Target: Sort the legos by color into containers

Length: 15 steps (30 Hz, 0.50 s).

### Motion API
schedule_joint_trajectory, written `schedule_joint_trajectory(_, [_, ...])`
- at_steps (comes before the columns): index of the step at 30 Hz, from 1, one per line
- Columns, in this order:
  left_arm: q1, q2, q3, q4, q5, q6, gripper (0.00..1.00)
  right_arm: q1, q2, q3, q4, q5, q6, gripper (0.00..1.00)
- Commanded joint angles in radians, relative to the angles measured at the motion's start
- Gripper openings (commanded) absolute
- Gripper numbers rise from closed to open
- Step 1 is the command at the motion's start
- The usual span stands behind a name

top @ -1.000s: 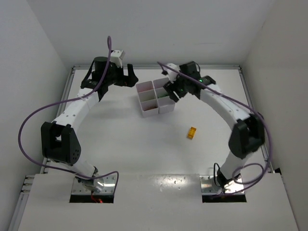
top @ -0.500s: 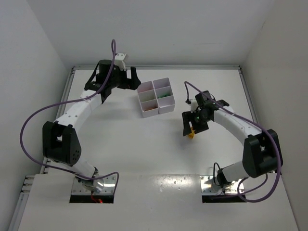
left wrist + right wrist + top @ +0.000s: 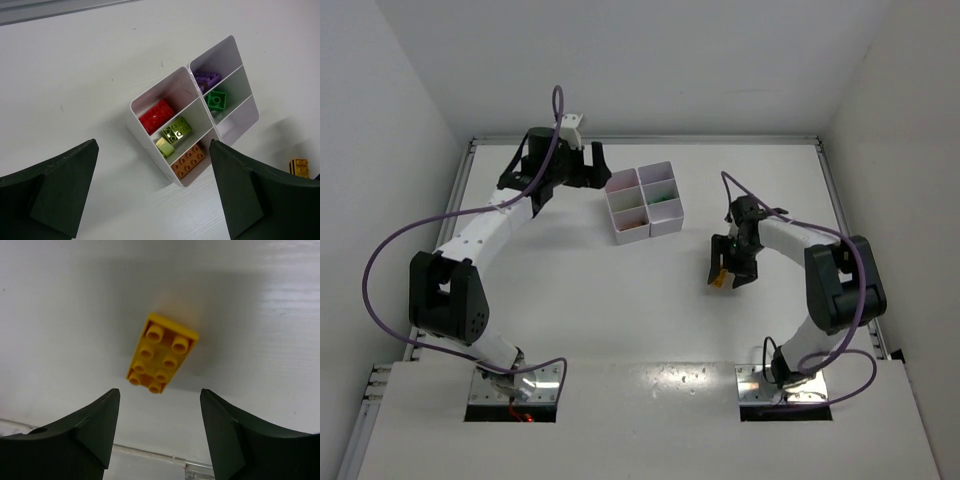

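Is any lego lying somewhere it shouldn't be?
Yes. One yellow lego lies alone on the table, outside the containers. The right gripper hangs open over it.

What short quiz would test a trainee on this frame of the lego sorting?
1. True or false: the right gripper is shut on the yellow brick.
2. In the containers, the orange brick lies in: A) a corner compartment, B) a middle compartment, C) no compartment at all.
3. What does the left gripper hold?

Key: 1. False: it is open, with a finger on either side of the brick, which lies on the table. 2. A. 3. Nothing; it is open, near the containers.
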Motion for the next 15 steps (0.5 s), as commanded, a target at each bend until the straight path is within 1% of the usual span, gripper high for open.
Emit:
schedule_joint_trajectory(1, [-0.008,-0.048,0.0,0.04,-0.019,0.004,1.0,-0.018,0.033,0.049,0.038,0.038,0.042,0.65])
schedule_joint_trajectory(2, [-0.008,-0.048,0.0,0.04,-0.019,0.004,1.0,-0.018,0.033,0.06,0.048,0.038,0.042,0.65])
schedule_joint_trajectory(5, [-0.008,-0.039,0.0,0.04,-0.019,0.013,1.0,-0.018,0.064,0.082,0.066,0.038,0.042,0.6])
schedule_joint_trajectory(7, [-0.008,-0.029,0.0,0.04,-0.019,0.013,1.0,-0.018,0.09,0.091,0.075,0.038,0.042,0.5])
schedule_joint_trajectory(9, [-0.008,-0.029,0.0,0.04,-0.019,0.013,1.0,-0.018,0.104,0.103,0.084,0.038,0.042,0.45])
schedule_joint_trajectory(10, [-0.008,-0.02,0.009,0.04,-0.019,0.013,1.0,-0.018,0.117,0.103,0.085,0.038,0.042,0.39])
schedule_joint_trajectory(12, [0.001,-0.02,0.009,0.04,-0.019,0.013,1.0,-0.018,0.127,0.114,0.085,0.038,0.033,0.32])
schedule_joint_trajectory(13, [0.001,-0.02,0.009,0.04,-0.019,0.013,1.0,-0.018,0.127,0.123,0.085,0.038,-0.001,0.24])
schedule_joint_trajectory(15, [0.001,-0.02,0.009,0.04,-0.019,0.013,1.0,-0.018,0.127,0.151,0.085,0.05,-0.033,0.15])
